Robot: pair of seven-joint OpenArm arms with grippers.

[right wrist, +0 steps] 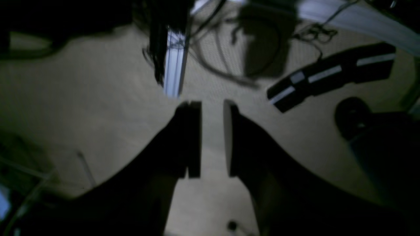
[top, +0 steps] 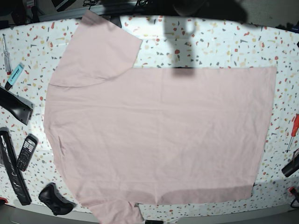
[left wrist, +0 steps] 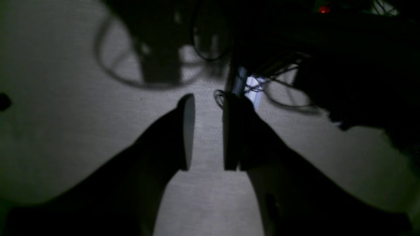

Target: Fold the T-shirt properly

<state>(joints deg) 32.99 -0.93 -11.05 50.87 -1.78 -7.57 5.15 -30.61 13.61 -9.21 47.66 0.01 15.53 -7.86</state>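
T-shirt point(top: 159, 135) lies flat across centre of base view on speckled terrazzo table point(top: 210, 42), plain side up, long axis left-right: collar end at left, hem at right. Soft pale pink cotton, few wrinkles. Left gripper point(left wrist: 206, 131) and right gripper point(right wrist: 211, 137) both part-open, gripping nothing.

One T-shirt point(top: 159, 135), two screwdrivers point(top: 293, 129).
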